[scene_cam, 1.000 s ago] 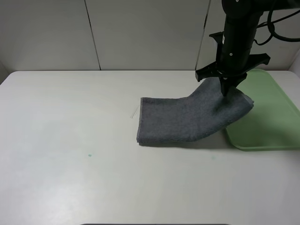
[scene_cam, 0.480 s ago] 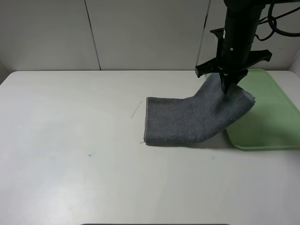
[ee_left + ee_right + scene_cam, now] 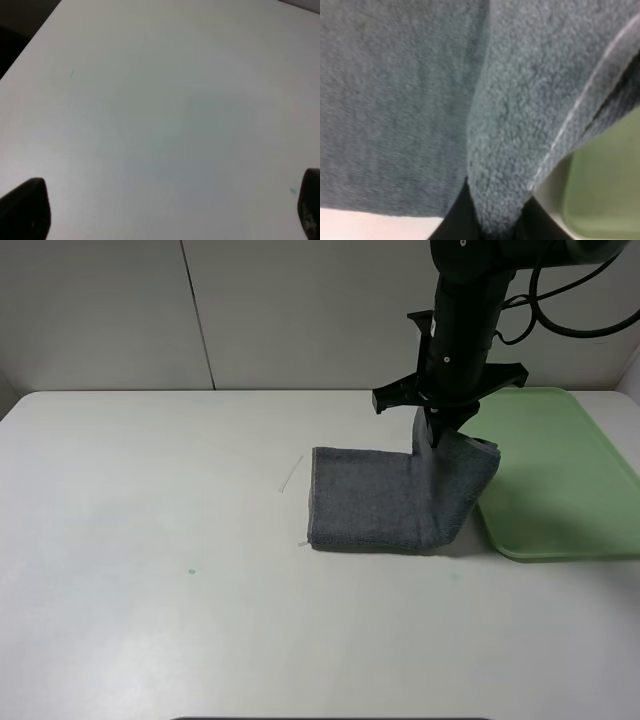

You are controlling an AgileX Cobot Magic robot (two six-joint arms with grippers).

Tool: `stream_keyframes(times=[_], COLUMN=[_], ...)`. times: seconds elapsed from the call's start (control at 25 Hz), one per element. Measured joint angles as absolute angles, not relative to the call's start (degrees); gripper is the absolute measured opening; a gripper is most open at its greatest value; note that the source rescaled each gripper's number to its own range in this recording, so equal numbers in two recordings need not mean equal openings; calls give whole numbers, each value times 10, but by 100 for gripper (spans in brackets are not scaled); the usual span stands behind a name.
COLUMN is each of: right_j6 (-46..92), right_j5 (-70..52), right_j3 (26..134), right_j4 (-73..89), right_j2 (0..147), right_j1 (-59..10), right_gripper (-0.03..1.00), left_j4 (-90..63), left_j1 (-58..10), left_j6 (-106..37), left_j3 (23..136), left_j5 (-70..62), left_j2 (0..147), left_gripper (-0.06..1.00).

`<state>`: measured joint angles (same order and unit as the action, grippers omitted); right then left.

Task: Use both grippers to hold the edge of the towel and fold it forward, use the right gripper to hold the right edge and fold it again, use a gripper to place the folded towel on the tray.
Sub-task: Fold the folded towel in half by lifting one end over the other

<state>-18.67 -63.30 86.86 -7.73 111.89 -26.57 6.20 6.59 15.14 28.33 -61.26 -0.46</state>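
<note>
Overhead view: a white counter [image 3: 150, 540] w/ a pale panelled wall [image 3: 300, 310] behind it. A dark grey terry towel [image 3: 375, 498], folded, lies a bit right of the counter's middle. Its left part rests flat on the counter. Its right end is lifted and hangs as a drooping flap. The right tool [image 3: 432, 440], a black claw on a black arm coming down from above, is clenched on the top edge of that raised flap, approx. over the towel's right half. A light-green tray [image 3: 560, 475] w/ a low rim sits at the counter's right side. The flap's lower right edge hangs just beside the tray's left rim; can't tell if they touch. A thin pale thread [image 3: 291, 475] lies on the counter near the towel's left edge, and a small teal speck [image 3: 191, 571] sits further left and nearer the camera.

Right wrist view, close and blurry: grey pile fills most of the pic. A fold of towel is pinched between two black fingers [image 3: 454, 222]. A pale hem line runs along the flap's edge. A green tray corner shows past it, w/ a strip of counter between.

Left wrist view: the left tool [image 3: 167, 215] is released, its two black fingertips far apart at opposite edges of the pic, w/ only counter between them.
</note>
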Motion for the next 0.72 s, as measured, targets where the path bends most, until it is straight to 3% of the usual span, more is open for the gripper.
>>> stream_keyframes(times=[0.72], right_j6=[-228], right_j5=[-598], right_j3=[872], right_j4=[-30], right_j2=[1119], right_j1=[-285], right_gripper=[5], left_j4=[62], left_j1=[66], left_j6=[151], left_j3=[283], left_j5=[-613], left_j2=[-5], left_gripper=[100])
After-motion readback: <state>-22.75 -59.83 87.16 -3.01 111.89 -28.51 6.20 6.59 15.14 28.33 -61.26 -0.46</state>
